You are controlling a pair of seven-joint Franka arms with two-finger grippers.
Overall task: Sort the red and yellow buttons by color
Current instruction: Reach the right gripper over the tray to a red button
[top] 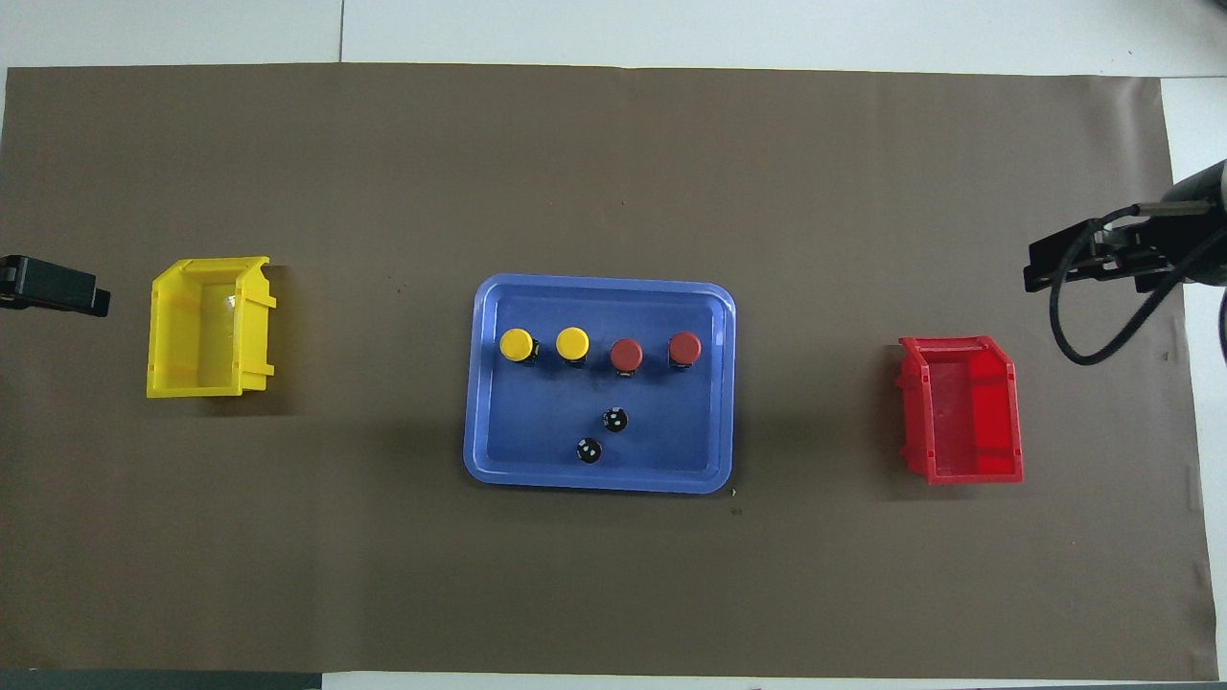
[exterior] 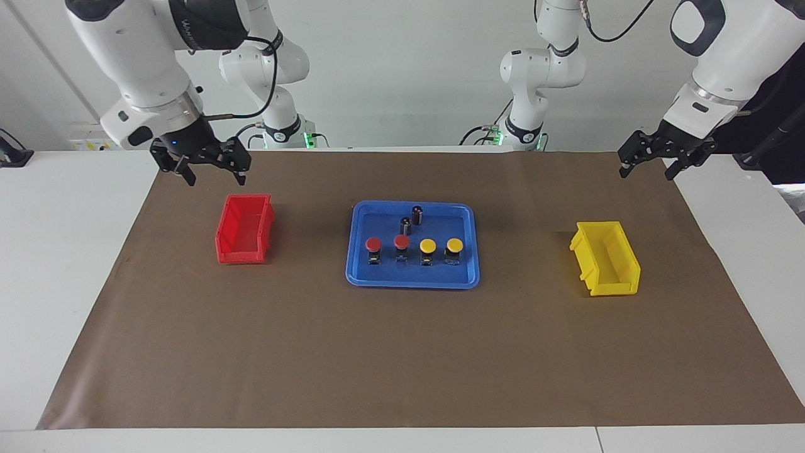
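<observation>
Blue tray (exterior: 358, 277) sits mid-mat, long edges parallel to the mat's long edges. On it, four buttons stand in one row: two red buttons (exterior: 373, 245) (exterior: 401, 242) toward the right arm's end, two yellow buttons (exterior: 428, 246) (exterior: 455, 245) toward the left arm's end, each apart from its neighbour and clear of the tray rim. Two dark cylinders (exterior: 417, 214) (exterior: 405, 226) stand upright between the row and the tray edge nearer the robots; seen from overhead they lie at about 6 o'clock from the row. Red bin (exterior: 244, 228) sits at 3 o'clock from the tray in the overhead view, yellow bin (exterior: 606, 258) at 9 o'clock, each well apart from the tray with bare brown mat (exterior: 402, 358) between. The mat strip farther from the robots is a wide open band. Right gripper (exterior: 214, 173) hangs in the air over the mat near the red bin, jaws spread, holding nothing. Left gripper (exterior: 649, 165) hovers over the mat at its own end, well apart from the yellow bin; it waits, fingers apparently parted and empty, though the slant makes the tips hard to read.
</observation>
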